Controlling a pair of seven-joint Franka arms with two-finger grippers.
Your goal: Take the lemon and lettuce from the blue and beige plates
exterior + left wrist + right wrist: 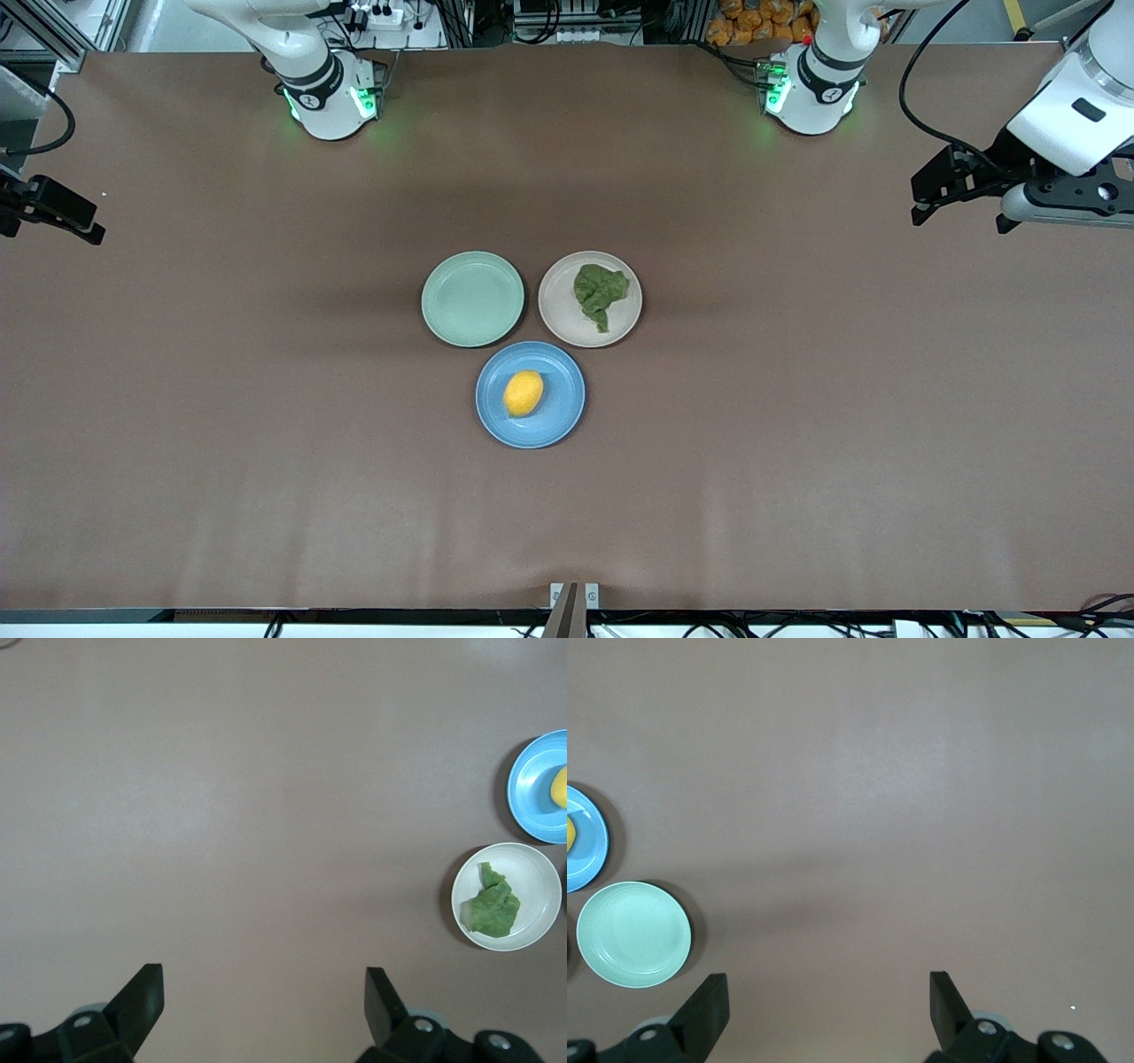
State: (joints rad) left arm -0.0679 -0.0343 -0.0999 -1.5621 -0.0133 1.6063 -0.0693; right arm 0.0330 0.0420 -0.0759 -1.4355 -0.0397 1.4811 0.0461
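The yellow-orange lemon (524,393) lies on the blue plate (563,421) in the middle of the table, nearest the front camera. The dark green lettuce leaf (600,293) lies on the beige plate (556,306), just farther from the camera. Both plates show in the left wrist view, the blue plate (530,797) with the lemon (560,787) and the beige plate (536,886) with the lettuce (493,902). My left gripper (924,206) hangs open and empty over the bare table at the left arm's end (264,992). My right gripper (89,232) hangs open and empty over the right arm's end (828,997).
An empty mint-green plate (472,298) sits beside the beige plate, toward the right arm's end; it also shows in the right wrist view (633,934). The brown table (797,443) stretches wide around the three plates.
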